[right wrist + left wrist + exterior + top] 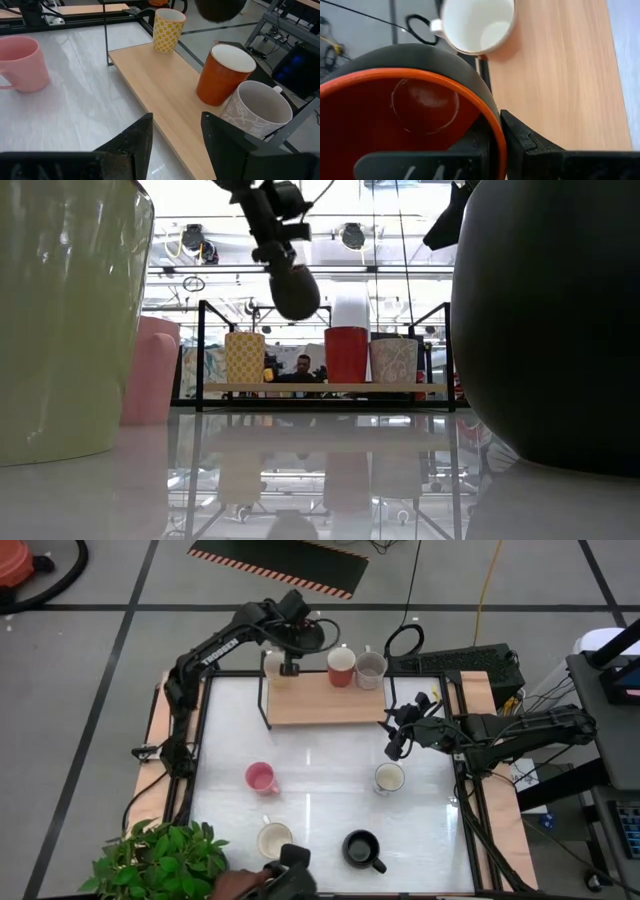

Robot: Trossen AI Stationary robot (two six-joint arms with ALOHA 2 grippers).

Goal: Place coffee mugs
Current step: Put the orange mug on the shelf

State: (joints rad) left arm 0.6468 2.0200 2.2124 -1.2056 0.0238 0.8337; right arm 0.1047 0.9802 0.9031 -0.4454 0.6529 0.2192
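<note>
My left gripper is shut on a black mug with an orange-red inside. It hangs in the air over the wooden shelf at the table's far side. On the shelf stand a yellow-dotted mug, a red mug and a grey patterned mug. The held mug is above the gap between the yellow and the red one. On the tabletop stand a pink mug, two cream mugs and a black mug. My right gripper waits open at the shelf's right end, holding nothing. My left gripper holds the red-and-black mug by its rim wall, with one finger inside the mug and the other finger outside. The fingers slant down onto it from above. The mug hangs tilted below them, lifted clear of the shelf.
The shelf stands on a thin black frame with upright posts at its ends. A green potted plant fills the near-left corner. A dark object sits at the near edge. Bare shelf board lies between the yellow and red mugs.
</note>
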